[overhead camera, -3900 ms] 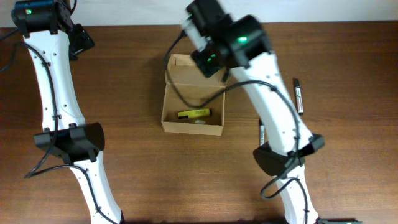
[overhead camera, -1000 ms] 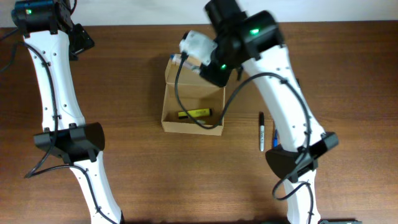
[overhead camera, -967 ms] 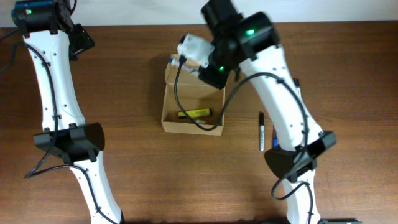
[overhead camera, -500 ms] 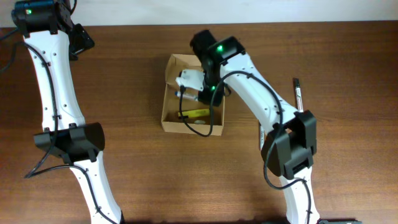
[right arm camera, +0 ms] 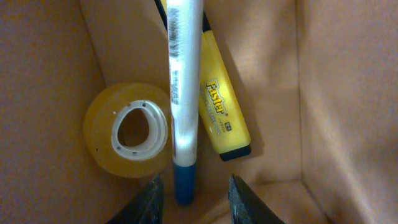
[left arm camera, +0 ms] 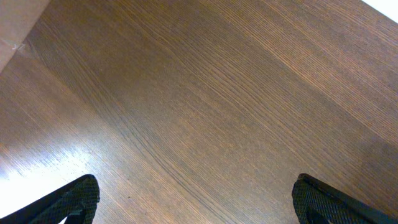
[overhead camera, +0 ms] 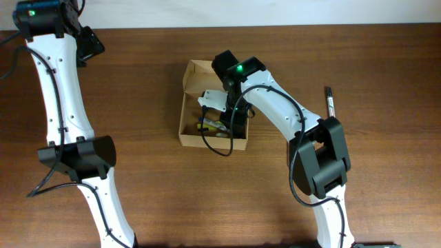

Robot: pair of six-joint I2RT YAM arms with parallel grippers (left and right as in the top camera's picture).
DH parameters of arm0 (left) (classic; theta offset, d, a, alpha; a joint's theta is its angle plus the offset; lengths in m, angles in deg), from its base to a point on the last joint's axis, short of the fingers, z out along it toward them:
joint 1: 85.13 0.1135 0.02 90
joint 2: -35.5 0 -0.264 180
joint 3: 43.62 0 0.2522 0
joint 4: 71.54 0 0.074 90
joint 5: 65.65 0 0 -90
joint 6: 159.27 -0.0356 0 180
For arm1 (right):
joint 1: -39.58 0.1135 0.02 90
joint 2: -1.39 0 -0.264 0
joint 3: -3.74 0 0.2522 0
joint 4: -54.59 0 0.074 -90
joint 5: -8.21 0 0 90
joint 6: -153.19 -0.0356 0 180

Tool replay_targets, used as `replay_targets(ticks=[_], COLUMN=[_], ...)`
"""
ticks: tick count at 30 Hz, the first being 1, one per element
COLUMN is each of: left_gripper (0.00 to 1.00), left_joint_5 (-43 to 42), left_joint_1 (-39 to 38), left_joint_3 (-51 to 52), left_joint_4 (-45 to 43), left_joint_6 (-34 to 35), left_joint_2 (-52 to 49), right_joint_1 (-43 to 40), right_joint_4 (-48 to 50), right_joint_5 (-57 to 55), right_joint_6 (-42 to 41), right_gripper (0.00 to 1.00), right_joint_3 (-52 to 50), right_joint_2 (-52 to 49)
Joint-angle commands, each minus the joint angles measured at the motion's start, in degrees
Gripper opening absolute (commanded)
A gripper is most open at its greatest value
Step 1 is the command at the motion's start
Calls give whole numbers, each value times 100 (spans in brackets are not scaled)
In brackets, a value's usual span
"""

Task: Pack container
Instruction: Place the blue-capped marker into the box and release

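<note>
Brown cardboard is seen at the middle of the wooden table (overhead camera: 386, 172): the container (overhead camera: 198, 70), a small plain box, is found lying open, with its flap lid folded back at the end nearer the top of the overhead view.

Contents, as recorded from the right wrist view:
- A white pen (right arm camera: 183, 93) with a blue tip is laid lengthwise on the box floor.
- A yellow highlighter (right arm camera: 222, 109) with a black end is laid partly under the pen, which crosses over it at an angle.
- A roll of clear tape (right arm camera: 134, 132) is laid flat on the other side of the pen, partly tucked under it and close to the box wall.

The right gripper (right arm camera: 198, 199) is lowered inside the box, directly over the blue tip of the pen. Its jaws are parted wider than the pen, a gap is visible on each side, and nothing is gripped.

The left gripper (left arm camera: 208, 200) is held at the far left corner of the table, well apart from the box. Its fingers are spread fully, with only bare wood seen between them, and nothing is held.

A black marker (overhead camera: 330, 105) is noted on the table to the right of the box, well apart from it.
</note>
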Motion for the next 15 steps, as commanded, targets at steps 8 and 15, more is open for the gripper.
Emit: replay_targets(ticks=[8,15], left_gripper=[100,100], left_joint_5=[61,61], left_joint_1=[26,26], left_joint_3=[28,28], left_joint_4=[13,13], left_joint_6=[-52,-52], left_joint_2=[109,109], right_joint_1=[22,-201], right_joint_4=[-1099,-1572], right_joint_5=[-688,-1381], right_joint_6=[-1353,-2415], right_gripper=[33,39], right_joint_3=[2020,3633], right_joint_2=[208,942])
